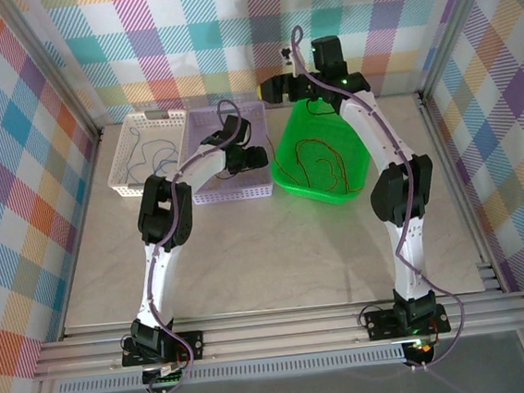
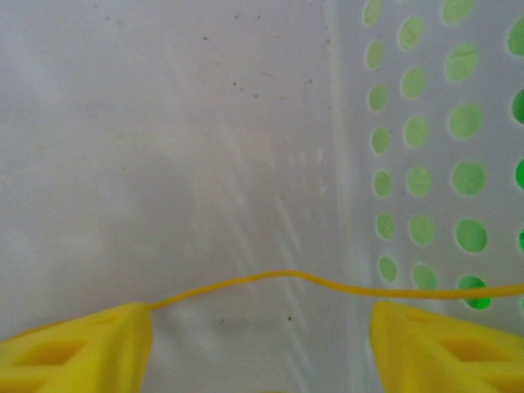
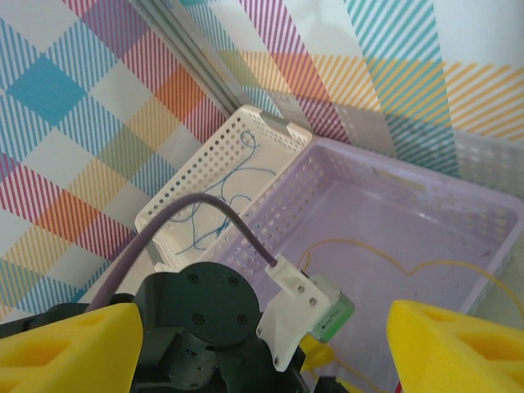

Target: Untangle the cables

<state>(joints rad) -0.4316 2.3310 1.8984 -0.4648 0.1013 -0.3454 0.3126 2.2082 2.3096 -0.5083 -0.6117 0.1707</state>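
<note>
Left gripper: jaws wide, low over the floor of the lavender basket, nothing clamped. Yellow cable lies across the gap. It is hair-thin and smooth, with one shallow hump. Its long axis runs side to side, meeting the left fingertip's corner and passing just above the right one toward the perforated wall.

Right gripper: jaws wide, empty, raised near that basket's far corner.

Blue cable looped loosely in the white basket. Red and orange cables coiled in the green basket.
</note>
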